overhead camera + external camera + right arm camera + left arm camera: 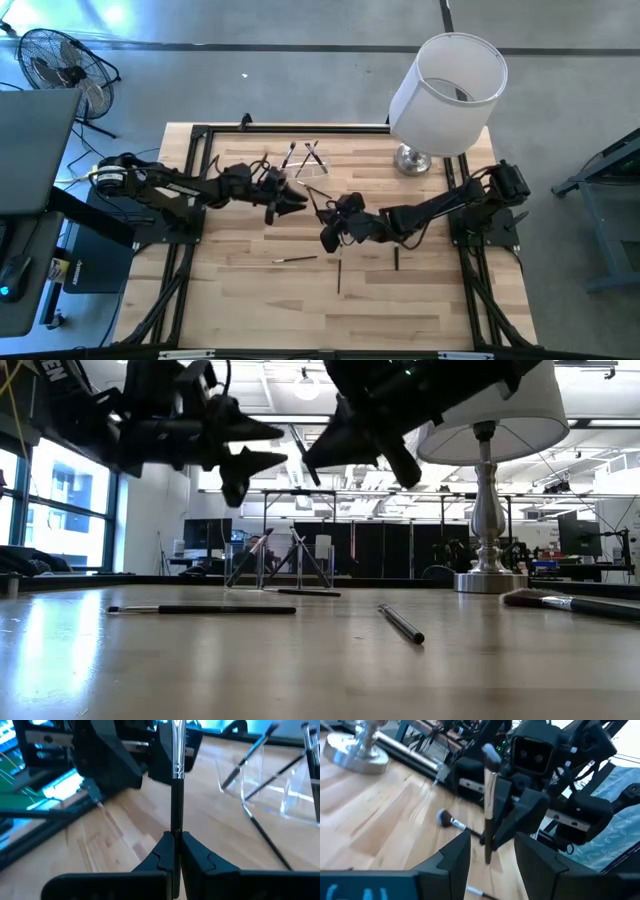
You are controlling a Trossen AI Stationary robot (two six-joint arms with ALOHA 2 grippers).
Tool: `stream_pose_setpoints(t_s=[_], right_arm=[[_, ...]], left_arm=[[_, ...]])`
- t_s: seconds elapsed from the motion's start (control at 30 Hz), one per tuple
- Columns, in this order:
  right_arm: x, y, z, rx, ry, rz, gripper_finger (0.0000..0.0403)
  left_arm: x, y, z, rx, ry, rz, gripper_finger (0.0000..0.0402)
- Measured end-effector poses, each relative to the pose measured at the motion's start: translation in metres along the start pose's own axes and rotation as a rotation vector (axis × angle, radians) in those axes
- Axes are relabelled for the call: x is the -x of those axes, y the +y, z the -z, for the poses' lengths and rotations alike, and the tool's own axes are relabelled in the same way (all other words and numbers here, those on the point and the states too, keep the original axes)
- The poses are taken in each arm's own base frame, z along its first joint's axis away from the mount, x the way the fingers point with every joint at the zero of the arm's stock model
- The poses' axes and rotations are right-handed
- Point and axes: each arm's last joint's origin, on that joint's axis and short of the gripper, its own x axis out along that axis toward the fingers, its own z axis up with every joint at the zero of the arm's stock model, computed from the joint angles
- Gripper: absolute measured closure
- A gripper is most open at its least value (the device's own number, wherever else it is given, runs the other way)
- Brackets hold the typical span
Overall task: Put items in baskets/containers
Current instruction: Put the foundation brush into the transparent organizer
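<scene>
My right gripper [176, 845] is shut on a slim dark brush [177, 795] with a silver ferrule, held above the table's middle [325, 212]. My left gripper [492, 840] is open and faces it from the left [298, 200]. Its fingers stop short of that brush [489, 805] without touching it. The clear holder [308, 160] stands beyond them toward the far edge, with several brushes leaning inside it [270, 780]. Three more brushes lie flat on the table [295, 259], [338, 275], [396, 258]. A fluffy-headed brush [447, 819] also lies on the wood. My right gripper pinches the brush between its two fingers on the dark handle [177, 831], below the silver ferrule. The brush stands crosswise to the fingers at their tips, bristle end up. It is lifted clear of the table [305, 465].
A lamp with a big white shade [445, 95] and a silver base [412, 160] stands at the table's far right. Black frame rails [190, 180] run along the table's sides. Bare wood [400, 310] lies toward the near edge.
</scene>
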Motion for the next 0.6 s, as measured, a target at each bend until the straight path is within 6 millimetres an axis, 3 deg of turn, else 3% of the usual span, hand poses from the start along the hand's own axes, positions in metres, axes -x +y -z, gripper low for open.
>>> stream_pose_setpoints(t_s=[0.27, 0.6], right_arm=[[-0.004, 0.000, -0.012, -0.006, -0.074, -0.047, 0.0398], [-0.004, 0.003, -0.016, -0.013, -0.109, -0.065, 0.0398]], left_arm=[[-0.010, -0.007, -0.019, -0.027, -0.058, 0.028, 0.0250], [-0.013, -0.007, -0.026, -0.048, -0.119, -0.040, 0.0250]])
